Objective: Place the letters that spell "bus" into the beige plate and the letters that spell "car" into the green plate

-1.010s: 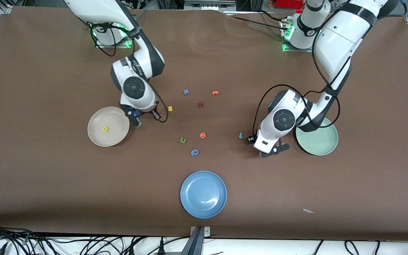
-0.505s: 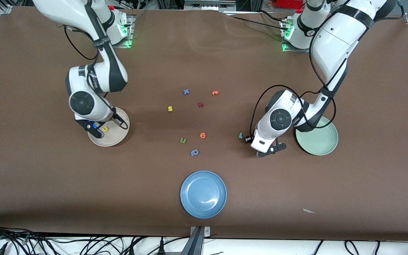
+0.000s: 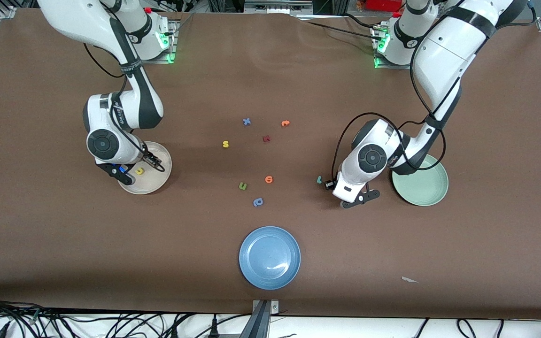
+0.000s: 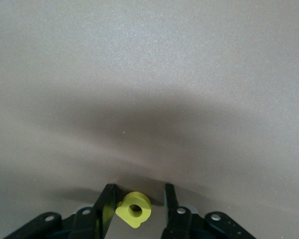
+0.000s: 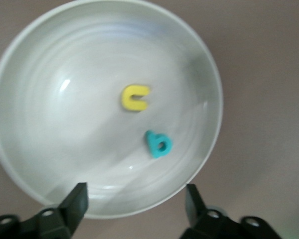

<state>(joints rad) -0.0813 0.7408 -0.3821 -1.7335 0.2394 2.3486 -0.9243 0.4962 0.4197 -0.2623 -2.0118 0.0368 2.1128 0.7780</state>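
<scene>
My right gripper (image 3: 135, 172) hangs open over the beige plate (image 3: 158, 180), with nothing between its fingers (image 5: 81, 196). In the plate (image 5: 65, 124) lie the yellow "u" (image 5: 135, 97) and the teal "b" (image 5: 158, 144); the front view shows only the "u" (image 3: 139, 171). My left gripper (image 3: 351, 203) is down at the table beside the green plate (image 3: 428, 188). Its jaws (image 4: 139, 189) straddle the yellow "a" (image 4: 135, 209): one finger touches it, and a gap shows at the other. The teal "r" (image 3: 319, 179) lies close by. The yellow "s" (image 3: 226, 144) lies mid-table.
A blue plate (image 3: 269, 257) sits nearest the front camera. Loose letters lie mid-table: a blue "x" (image 3: 247, 121), an orange one (image 3: 285, 123), a dark red one (image 3: 266, 138), another orange (image 3: 269, 179), a green u-shape (image 3: 243, 186) and a blue round one (image 3: 258, 202).
My right arm swung from beside the "s" to over the beige plate and its jaws opened. My left gripper's jaws narrowed round the yellow "a" and shifted slightly toward the "r".
</scene>
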